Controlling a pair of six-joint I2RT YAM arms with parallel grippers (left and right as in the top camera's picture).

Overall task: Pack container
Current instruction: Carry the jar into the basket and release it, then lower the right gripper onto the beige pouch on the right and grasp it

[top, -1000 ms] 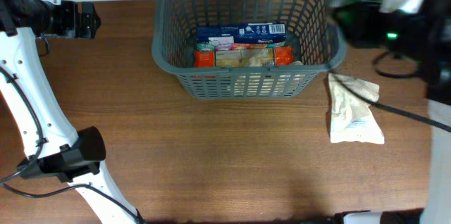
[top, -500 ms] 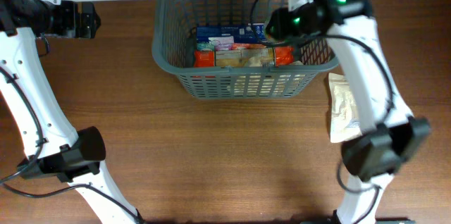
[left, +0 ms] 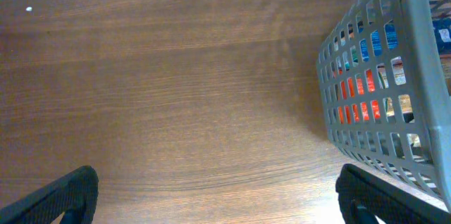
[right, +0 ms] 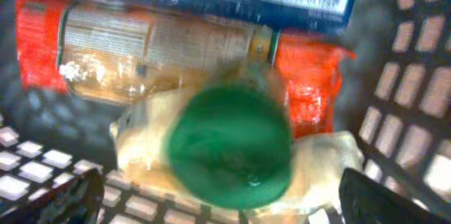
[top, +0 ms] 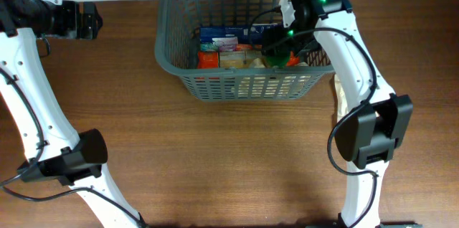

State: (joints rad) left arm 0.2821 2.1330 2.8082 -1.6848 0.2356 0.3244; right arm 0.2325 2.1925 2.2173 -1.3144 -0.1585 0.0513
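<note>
Two arms stand at the table. Seen from overhead, the container sits at 12 o'clock and holds a blue box, an orange packet and a pale packet. The right gripper reaches inside near the container's 3 o'clock. Its fingers are spread wide and clamp nothing, and a blurred green round thing lies between them over the pale packet. The left gripper hangs at 10 o'clock, its fingers wide apart over the table. A white pouch lies at the container's 4 o'clock, partly behind the right arm.
</note>
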